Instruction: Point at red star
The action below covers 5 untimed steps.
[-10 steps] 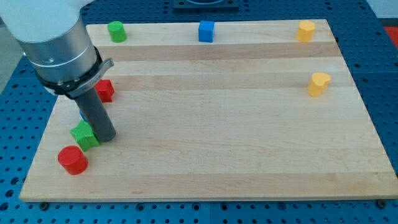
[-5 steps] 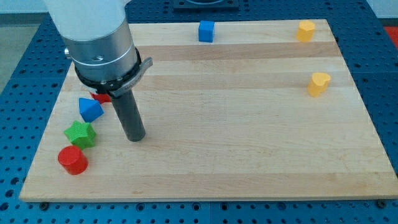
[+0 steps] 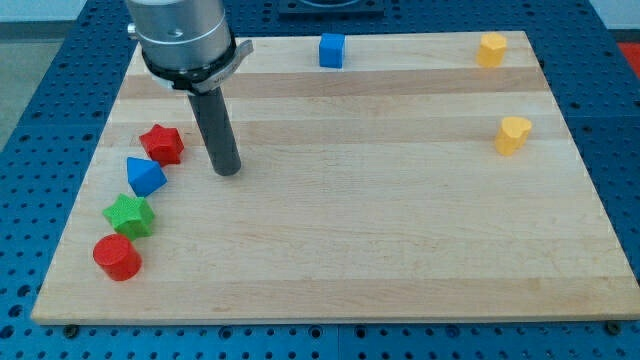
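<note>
Red star [image 3: 161, 144] sits near my tip [image 3: 228, 171], off to the view's left, not touching. No hand fitted, nothing held. Pointing looks nearly done; only closing that small gap remains.

Wooden board [image 3: 400, 200] with scattered coloured blocks [image 3: 146, 176]

So the arm is a fat silver-grey metal cylinder with a black ring clamped round its bottom, small grey tab sticking out, then a plain dark rod down to my tip [image 3: 228, 171].
</note>
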Tool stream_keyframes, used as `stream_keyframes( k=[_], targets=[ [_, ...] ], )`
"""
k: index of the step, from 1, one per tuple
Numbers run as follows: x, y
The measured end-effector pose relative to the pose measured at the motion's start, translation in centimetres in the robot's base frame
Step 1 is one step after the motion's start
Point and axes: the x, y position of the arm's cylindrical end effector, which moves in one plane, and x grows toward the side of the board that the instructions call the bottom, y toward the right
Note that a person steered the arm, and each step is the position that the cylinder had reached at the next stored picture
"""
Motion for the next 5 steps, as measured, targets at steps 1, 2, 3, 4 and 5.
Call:
stream_keyframes(
  k=[1, 2, 3, 4, 5],
  targets=[
    [-0.4, 0.0],
    [-0.4, 0.0],
    [-0.4, -0.8],
    [-0.7, -2.4],
    [-1.4, -3.1]
  ],
)
